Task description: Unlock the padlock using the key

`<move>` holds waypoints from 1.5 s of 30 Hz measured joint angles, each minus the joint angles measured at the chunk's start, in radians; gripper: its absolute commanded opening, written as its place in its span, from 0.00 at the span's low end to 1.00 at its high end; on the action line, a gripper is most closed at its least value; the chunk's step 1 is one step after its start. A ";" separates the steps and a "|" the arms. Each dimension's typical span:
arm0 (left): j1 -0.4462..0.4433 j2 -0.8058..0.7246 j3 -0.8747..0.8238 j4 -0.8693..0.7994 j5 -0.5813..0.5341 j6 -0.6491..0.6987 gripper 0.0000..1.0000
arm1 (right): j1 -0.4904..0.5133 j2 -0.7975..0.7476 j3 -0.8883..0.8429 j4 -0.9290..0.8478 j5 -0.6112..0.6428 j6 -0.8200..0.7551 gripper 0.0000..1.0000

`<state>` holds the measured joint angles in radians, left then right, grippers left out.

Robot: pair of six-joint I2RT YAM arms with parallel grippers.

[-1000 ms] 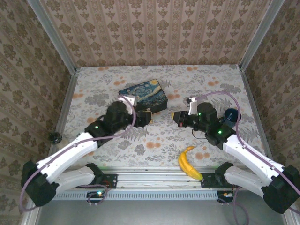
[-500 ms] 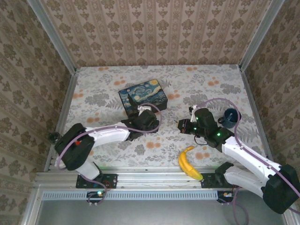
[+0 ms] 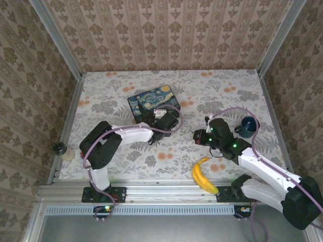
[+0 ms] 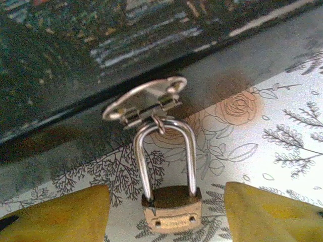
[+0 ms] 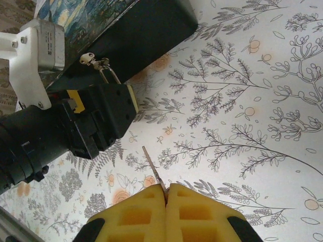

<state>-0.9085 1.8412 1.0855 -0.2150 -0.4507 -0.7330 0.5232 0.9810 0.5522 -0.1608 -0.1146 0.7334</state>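
Seen from my remote station: the small brass padlock (image 4: 171, 210) sits at 6 o'clock below the silver clasp (image 4: 146, 98) of the dark starry-night painted box (image 4: 75, 50). It is between the spread jaws of my left gripper (image 4: 166, 204), touching neither. My right gripper (image 5: 165, 190) pinches the thin metal key (image 5: 153, 166), which points to 11 o'clock.

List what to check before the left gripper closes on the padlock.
1. Padlock centred between the fingers of the left gripper: ok.
2. Left gripper open: ok.
3. Shackle shut through the box clasp: ok.
4. Key pinched in the right gripper, blade sticking out: ok.
5. Key at the padlock: not ok, well apart.
6. Keyhole facing the key: cannot tell.
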 measured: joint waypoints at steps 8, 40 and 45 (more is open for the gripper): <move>0.013 0.031 0.005 -0.021 -0.003 -0.027 0.51 | -0.002 0.019 0.000 0.011 0.000 0.000 0.00; 0.032 0.089 0.054 -0.004 0.040 -0.061 0.00 | 0.001 0.171 -0.042 0.159 -0.021 0.000 0.00; 0.035 0.070 0.030 0.019 0.071 -0.084 0.00 | 0.034 0.226 -0.052 0.215 -0.023 0.000 0.00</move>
<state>-0.8738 1.9114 1.1152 -0.1963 -0.3798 -0.8173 0.5568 1.2072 0.5003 0.0544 -0.1379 0.7334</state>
